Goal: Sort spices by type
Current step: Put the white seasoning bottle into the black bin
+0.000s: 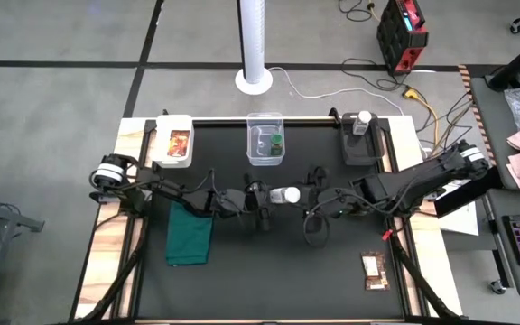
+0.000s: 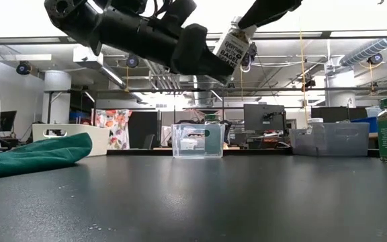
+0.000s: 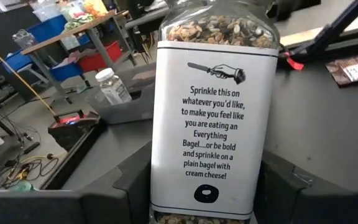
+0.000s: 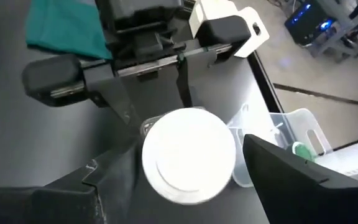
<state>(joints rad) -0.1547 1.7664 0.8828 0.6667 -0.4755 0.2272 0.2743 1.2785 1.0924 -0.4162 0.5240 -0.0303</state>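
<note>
White-lidded jar (image 1: 283, 194) held off the mat (image 1: 278, 271) between both grippers.
Left gripper (image 1: 262, 200) clamps the jar's labelled body; in its wrist view the label fills the space between its fingers. Right gripper (image 4: 185, 180) faces the jar's lid end, its fingers (image 4: 291, 180) spread either side of the white lid (image 4: 188, 154), contact unclear. Beyond the grippers, a clear box (image 1: 265, 138) holds a green-lidded jar (image 1: 276, 142); another white-lidded jar (image 1: 363, 122) stands in a dark tray (image 1: 365, 149). One packet (image 1: 375, 271) lies at the mat's front right.
</note>
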